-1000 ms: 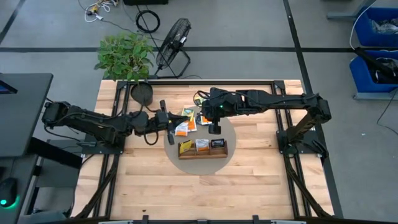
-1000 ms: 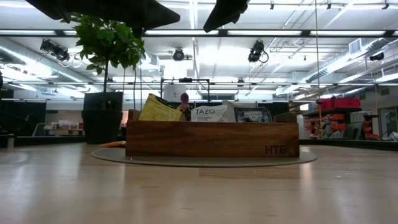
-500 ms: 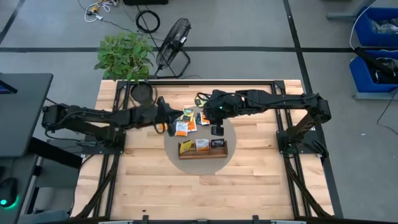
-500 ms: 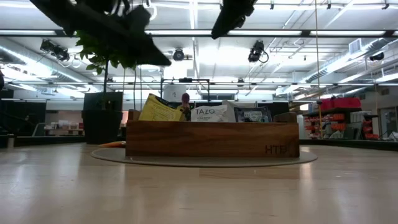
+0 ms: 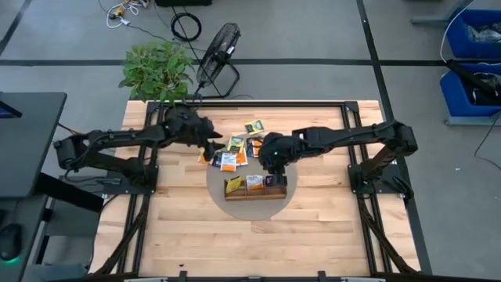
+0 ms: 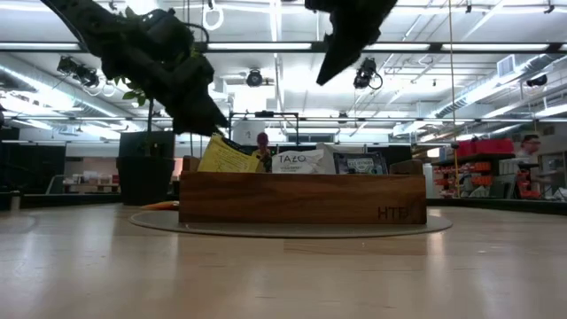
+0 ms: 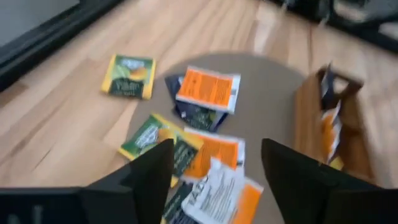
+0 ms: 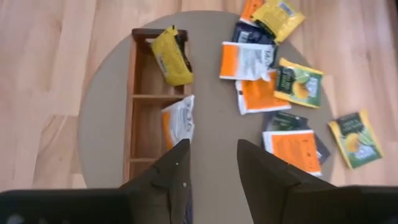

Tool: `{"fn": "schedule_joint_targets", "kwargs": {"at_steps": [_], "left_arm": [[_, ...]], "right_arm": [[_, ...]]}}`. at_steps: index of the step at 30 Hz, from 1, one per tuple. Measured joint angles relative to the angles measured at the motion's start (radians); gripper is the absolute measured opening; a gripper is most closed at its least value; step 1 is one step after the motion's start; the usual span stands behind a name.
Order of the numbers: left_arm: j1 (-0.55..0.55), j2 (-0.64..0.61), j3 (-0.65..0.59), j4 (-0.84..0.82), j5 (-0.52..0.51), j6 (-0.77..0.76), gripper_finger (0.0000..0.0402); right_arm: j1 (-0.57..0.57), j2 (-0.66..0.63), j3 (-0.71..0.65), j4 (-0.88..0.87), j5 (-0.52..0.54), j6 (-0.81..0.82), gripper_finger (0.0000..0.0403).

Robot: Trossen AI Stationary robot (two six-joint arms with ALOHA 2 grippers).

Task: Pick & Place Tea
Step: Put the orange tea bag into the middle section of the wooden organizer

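Observation:
Several loose tea packets [image 5: 233,149] (orange, green, yellow, white and dark) lie flat on a round grey mat [image 5: 235,208]; one more [image 5: 253,127] lies on the wood beyond it. The wooden tray [image 5: 256,192] stands on the mat's near half and holds a yellow [image 6: 229,155], a white [image 6: 297,161] and a dark packet [image 6: 359,164], all leaning upright. My left gripper [image 5: 210,146] hovers open over the left of the loose packets [image 7: 208,90], touching none. My right gripper [image 5: 271,163] hangs open just beyond the tray's right end [image 8: 143,99], nothing between its fingers.
A potted plant [image 5: 156,69] stands on the table's far left, and a floor fan [image 5: 219,47] stands past the table's far left corner. A dark round object [image 5: 178,117] sits on the table's far left. Bare wood stretches along the near half of the table [image 5: 250,243].
My left gripper has come down over the loose packets. My right gripper has shifted a little toward the near edge and down, closer to the tray. The packets have not moved.

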Motion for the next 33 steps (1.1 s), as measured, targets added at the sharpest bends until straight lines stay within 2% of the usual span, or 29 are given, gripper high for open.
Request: {"fn": "schedule_joint_targets", "kwargs": {"at_steps": [3, 8, 16, 20, 28, 33], "left_arm": [[-0.018, 0.064, 0.000, -0.005, -0.008, 0.026, 0.0270], [-0.038, 0.188, -0.001, 0.022, -0.059, 0.066, 0.0275], [0.003, 0.321, -0.001, 0.135, -0.021, 0.077, 0.0275], [0.034, 0.348, -0.001, 0.144, -0.021, 0.078, 0.0275], [0.055, 0.354, -0.001, 0.145, 0.081, 0.105, 0.0275], [0.054, 0.354, -0.001, 0.141, 0.090, 0.128, 0.0275]], "right_arm": [[0.003, 0.001, -0.039, 0.041, 0.000, -0.001, 0.0139], [0.003, 0.000, -0.075, 0.056, 0.000, -0.003, 0.0139], [0.006, 0.000, -0.082, 0.084, -0.041, -0.027, 0.0139], [0.006, 0.000, -0.082, 0.104, -0.052, -0.030, 0.0139], [0.006, 0.000, -0.082, 0.117, -0.052, -0.030, 0.0139], [0.006, 0.000, -0.082, 0.117, -0.052, -0.027, 0.0139]]}}
